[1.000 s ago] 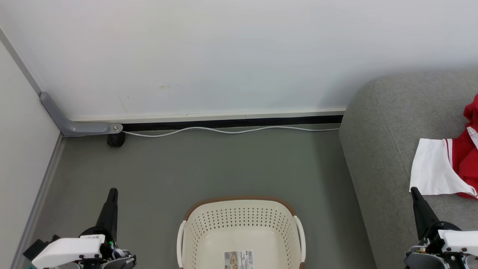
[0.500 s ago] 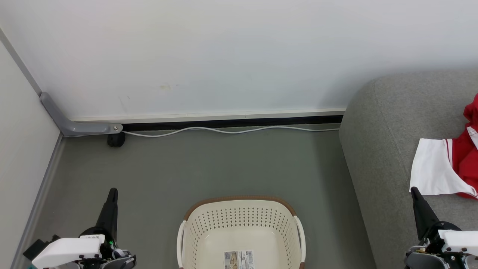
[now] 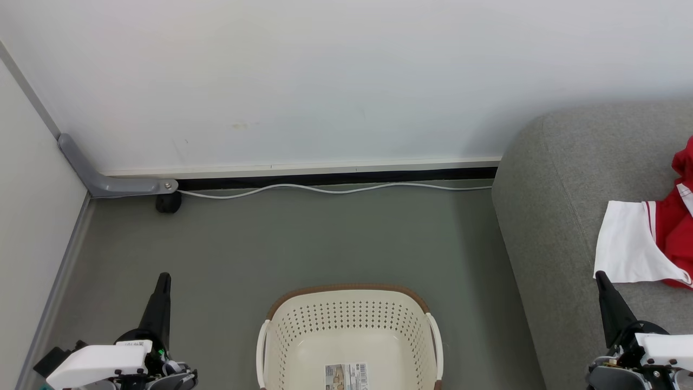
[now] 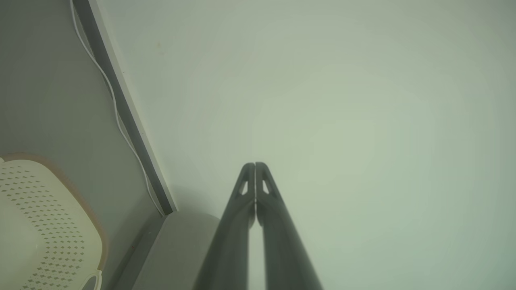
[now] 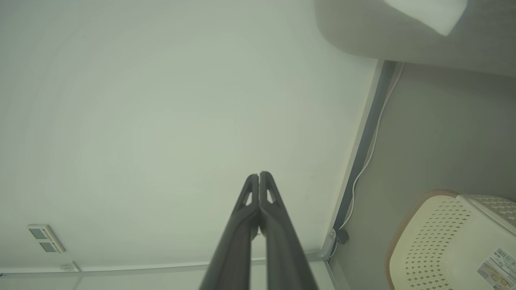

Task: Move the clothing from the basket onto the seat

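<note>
The cream basket point(image 3: 349, 325) with a brown rim stands on the floor at the bottom centre, with just a label sticker point(image 3: 346, 376) on its base. The red and white clothing point(image 3: 649, 241) lies on the grey seat point(image 3: 552, 216) at the right edge. My left gripper point(image 3: 162, 277) points up at the lower left, shut, holding nothing. My right gripper point(image 3: 600, 275) rises at the lower right beside the clothing's white panel, shut and holding nothing. In the wrist views both grippers point(image 4: 255, 164) point(image 5: 258, 174) have their fingers pressed together against the pale wall. The basket point(image 5: 447, 241) shows at the right wrist view's lower right.
A white wall point(image 3: 325, 81) closes the back, with a white cable point(image 3: 325, 189) along its foot. A grey bracket point(image 3: 103, 179) and a black wheel point(image 3: 168, 202) sit in the left corner. Grey floor point(image 3: 325, 238) lies between basket and wall.
</note>
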